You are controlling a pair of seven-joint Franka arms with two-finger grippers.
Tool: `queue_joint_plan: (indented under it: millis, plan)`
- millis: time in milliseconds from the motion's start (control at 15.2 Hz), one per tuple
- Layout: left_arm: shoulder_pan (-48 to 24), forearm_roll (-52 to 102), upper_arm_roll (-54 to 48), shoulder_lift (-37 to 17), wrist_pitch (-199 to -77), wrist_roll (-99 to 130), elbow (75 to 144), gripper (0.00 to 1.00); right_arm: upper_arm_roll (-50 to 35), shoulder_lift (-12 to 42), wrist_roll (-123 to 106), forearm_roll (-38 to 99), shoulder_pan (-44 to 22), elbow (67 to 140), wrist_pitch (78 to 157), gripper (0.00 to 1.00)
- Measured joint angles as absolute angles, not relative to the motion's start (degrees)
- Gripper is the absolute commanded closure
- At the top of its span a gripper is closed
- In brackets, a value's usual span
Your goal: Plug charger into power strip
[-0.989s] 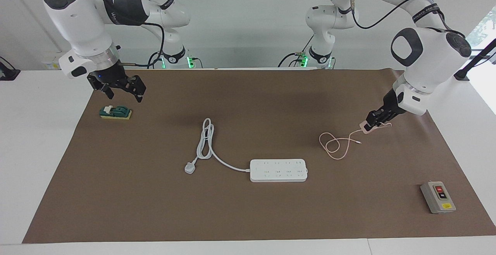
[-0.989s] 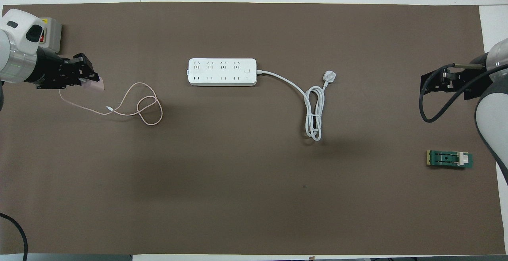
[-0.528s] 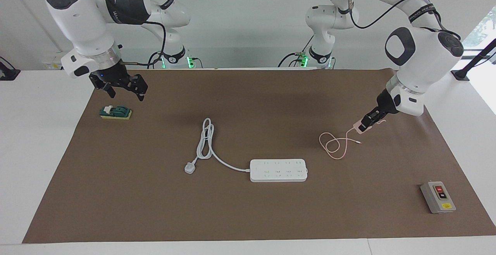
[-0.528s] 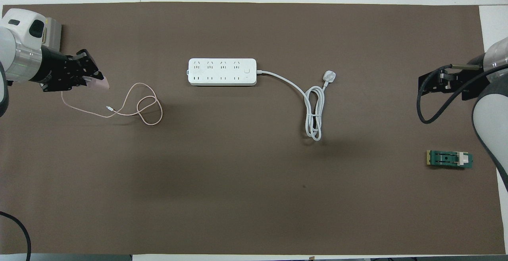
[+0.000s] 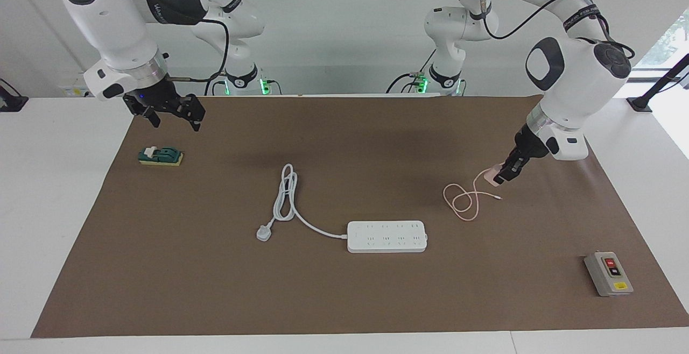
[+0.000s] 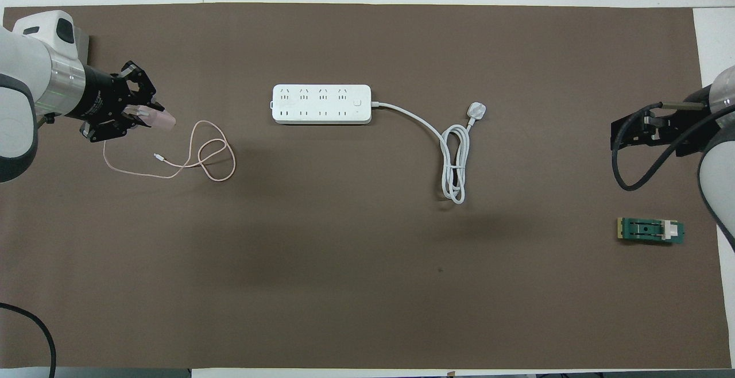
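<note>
One small pale pink cube-shaped charger (image 5: 491, 174) is pinched in the left gripper (image 5: 503, 175), lifted above the brown mat (image 5: 344, 289), its outer end pointing toward the right arm's end; its one thin pink cable (image 5: 464, 200) trails below in loops. One long flat white power strip (image 5: 387, 236) lies well apart from that gripper, long axis running arm to arm. The right gripper (image 5: 171, 117), fingers spread and empty, waits over the mat above one green block (image 5: 160, 156).
</note>
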State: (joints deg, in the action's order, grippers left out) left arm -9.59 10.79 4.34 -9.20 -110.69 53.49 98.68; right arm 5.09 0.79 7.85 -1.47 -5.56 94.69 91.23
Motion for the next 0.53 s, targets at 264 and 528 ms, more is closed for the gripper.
queue_joint_plan:
  millis: [264, 528]
  plan:
    - [-10.8, 8.5, 4.3, -9.3, -110.2, 68.1, 98.7, 1.0, 6.3, 1.8, 7.8, -1.5, -6.3, 94.2, 91.1, 0.0]
    - [-14.7, 5.4, 4.2, -10.5, -110.3, 80.5, 98.6, 1.0, 5.7, 1.6, 7.8, -1.4, -6.6, 93.5, 91.0, 0.0]
